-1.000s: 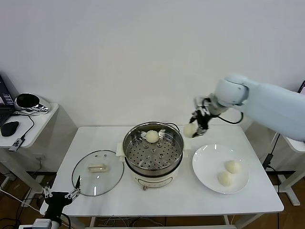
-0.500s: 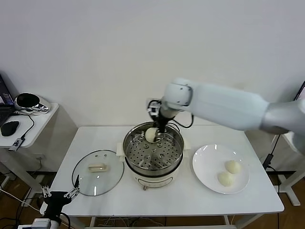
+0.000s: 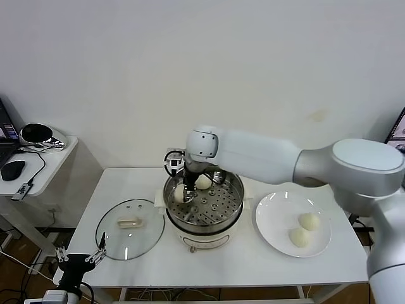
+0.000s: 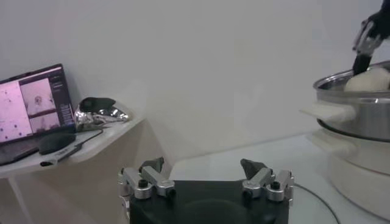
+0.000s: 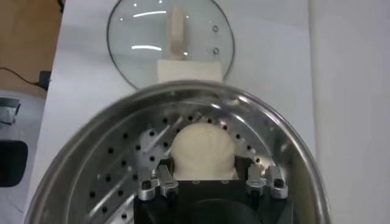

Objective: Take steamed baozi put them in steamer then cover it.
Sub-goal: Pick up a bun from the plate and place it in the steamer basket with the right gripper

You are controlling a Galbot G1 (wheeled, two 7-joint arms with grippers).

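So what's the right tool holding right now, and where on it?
The right tool holds a baozi by its sides, fingers on either flank, low inside the steamer over the perforated tray. The left tool is open and holds nothing.

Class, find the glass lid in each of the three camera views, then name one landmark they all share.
Head view: the glass lid lies flat on the table, on the steamer's left.
Left wrist view: not in it.
Right wrist view: the lid lies beyond the steamer's rim.
Shared landmark: the steamer.
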